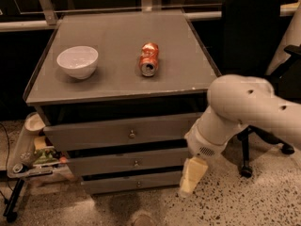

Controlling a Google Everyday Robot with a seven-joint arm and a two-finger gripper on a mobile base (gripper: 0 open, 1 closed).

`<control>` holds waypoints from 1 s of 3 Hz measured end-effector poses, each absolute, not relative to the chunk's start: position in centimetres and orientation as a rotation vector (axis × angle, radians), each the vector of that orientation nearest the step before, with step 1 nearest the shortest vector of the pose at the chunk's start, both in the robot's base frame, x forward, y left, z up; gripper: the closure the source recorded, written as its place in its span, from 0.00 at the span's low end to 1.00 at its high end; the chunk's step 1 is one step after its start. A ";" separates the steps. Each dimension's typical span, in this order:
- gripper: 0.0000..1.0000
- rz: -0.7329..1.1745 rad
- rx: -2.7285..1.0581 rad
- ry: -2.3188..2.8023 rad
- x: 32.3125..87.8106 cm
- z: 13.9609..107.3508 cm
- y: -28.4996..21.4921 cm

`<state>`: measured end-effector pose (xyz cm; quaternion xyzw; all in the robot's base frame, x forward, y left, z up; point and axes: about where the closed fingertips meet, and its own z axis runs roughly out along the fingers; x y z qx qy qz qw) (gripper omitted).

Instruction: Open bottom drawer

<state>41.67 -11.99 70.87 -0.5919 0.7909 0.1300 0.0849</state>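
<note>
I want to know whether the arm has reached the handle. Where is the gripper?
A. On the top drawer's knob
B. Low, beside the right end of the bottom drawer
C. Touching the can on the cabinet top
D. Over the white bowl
B: the gripper hangs low by the right end of the bottom drawer, well right of its knob and far below the bowl and can.

White bowl (77,61), orange can (149,59) on its side, black chair (245,29) at right

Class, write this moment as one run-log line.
gripper: low, at right end of bottom drawer | drawer state: shut | knob: untouched
</note>
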 end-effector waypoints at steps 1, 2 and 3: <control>0.00 0.579 -1.700 2.371 42.4 64.0 -8.9; 0.00 0.725 -1.610 2.391 43.9 56.5 -6.2; 0.00 0.724 -1.610 2.390 43.9 56.6 -6.2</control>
